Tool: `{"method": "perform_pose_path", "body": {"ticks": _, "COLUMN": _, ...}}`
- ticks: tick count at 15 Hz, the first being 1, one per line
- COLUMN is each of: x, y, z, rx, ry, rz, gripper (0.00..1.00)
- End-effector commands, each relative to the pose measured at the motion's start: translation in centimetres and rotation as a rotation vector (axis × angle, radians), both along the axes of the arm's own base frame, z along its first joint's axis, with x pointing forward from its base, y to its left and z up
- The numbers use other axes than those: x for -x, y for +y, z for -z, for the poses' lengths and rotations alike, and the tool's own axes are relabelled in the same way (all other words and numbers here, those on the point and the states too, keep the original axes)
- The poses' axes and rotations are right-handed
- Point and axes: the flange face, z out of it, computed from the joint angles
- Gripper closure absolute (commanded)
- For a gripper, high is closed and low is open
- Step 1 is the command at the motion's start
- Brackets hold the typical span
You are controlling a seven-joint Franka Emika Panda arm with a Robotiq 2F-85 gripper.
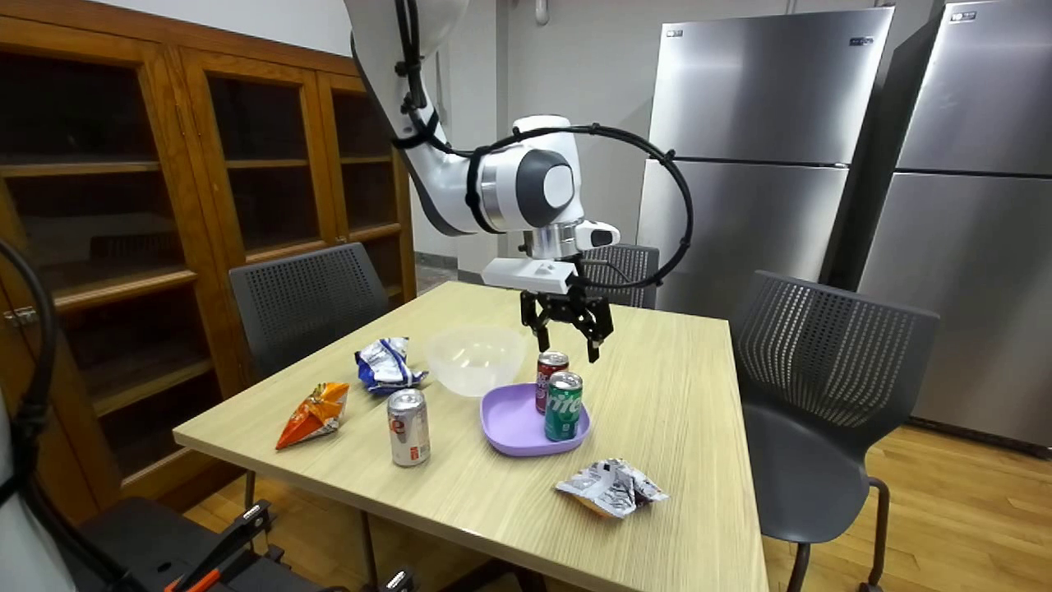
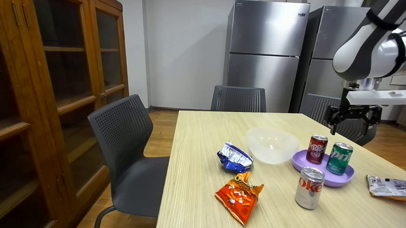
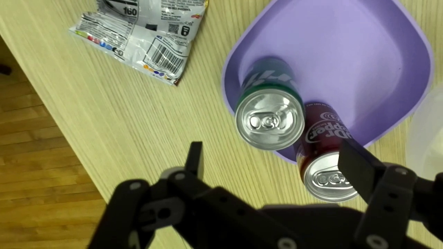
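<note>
My gripper (image 1: 569,345) is open and empty above the table, close over the cans. It also shows open in an exterior view (image 2: 349,131) and in the wrist view (image 3: 272,155). A dark red Dr Pepper can (image 2: 317,149) and a green Sprite can (image 2: 339,159) stand upright in a shallow purple dish (image 3: 346,45). In the wrist view one finger overlaps the lid of the Dr Pepper can (image 3: 325,178); I see no contact. The Sprite can (image 3: 270,119) lies beyond the gap between the fingers. A silver Coke can (image 1: 408,427) stands on the table beside the dish.
A translucent bowl (image 2: 272,146) stands beside the dish. A blue-white bag (image 2: 235,158), an orange snack bag (image 2: 239,199) and a silver packet (image 1: 612,487) lie on the table (image 1: 674,395). Chairs (image 1: 830,370) surround it. A wooden cabinet (image 1: 185,247) and fridges (image 1: 764,99) stand behind.
</note>
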Motion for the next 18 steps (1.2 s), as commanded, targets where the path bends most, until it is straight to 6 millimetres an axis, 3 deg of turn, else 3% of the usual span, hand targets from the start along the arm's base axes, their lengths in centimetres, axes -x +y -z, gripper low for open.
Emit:
{"method": "perform_pose_path", "body": {"ticks": 1, "x": 2.5, "y": -1.3, "z": -1.8, "rx": 0.003, "ry": 0.034, "rz": -0.067, "gripper": 0.00}}
{"method": "perform_pose_path", "body": {"ticks": 6, "x": 4.9, "y": -4.4, "z": -1.8, "rx": 0.006, "ry": 0.095, "rz": -0.200, "gripper": 0.00}}
{"method": "perform_pose_path", "body": {"ticks": 12, "x": 7.2, "y": -8.3, "z": -0.3, "rx": 0.028, "ry": 0.200, "rz": -0.386, "gripper": 0.00}}
{"method": "perform_pose_path", "body": {"ticks": 18, "x": 7.6, "y": -9.0, "z": 1.0, "rx": 0.051, "ry": 0.238, "rz": -0.422, "gripper": 0.00}}
